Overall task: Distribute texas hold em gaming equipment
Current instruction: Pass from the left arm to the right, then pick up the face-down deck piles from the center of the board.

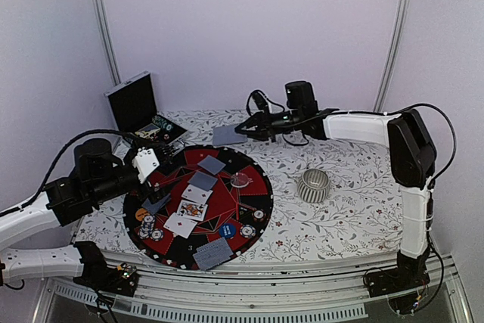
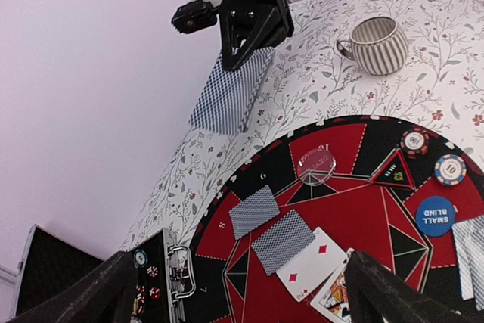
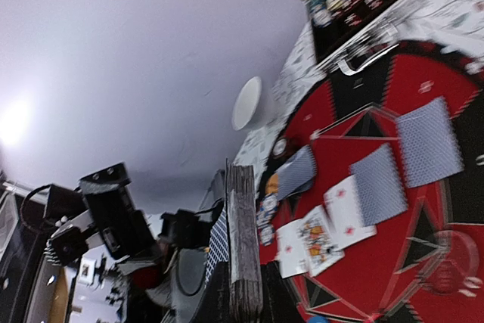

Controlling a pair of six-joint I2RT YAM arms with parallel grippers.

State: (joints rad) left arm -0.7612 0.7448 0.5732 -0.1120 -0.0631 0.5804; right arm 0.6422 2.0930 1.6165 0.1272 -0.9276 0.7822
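- Currently R gripper (image 2: 246,45) is clamped on deck of grey-blue-backed cards (image 2: 229,90), over floral cloth (image 1: 355,187) just past far rim of round poker mat (image 2: 355,209); can't tell if deck touches cloth.
- L gripper (image 2: 239,281): jaws spread wide, nothing btwn them, over mat's left side near open black case (image 1: 134,104).
- On mat: two face-down cards (image 2: 255,211) side by side, face-up cards (image 2: 311,264) just beside them, clear disc (image 2: 316,166), blue "SMALL BLIND" disc (image 2: 435,215), striped chips (image 2: 414,141) near rim.
- Ribbed cup (image 1: 312,185) on cloth, right of mat, well apart from deck.
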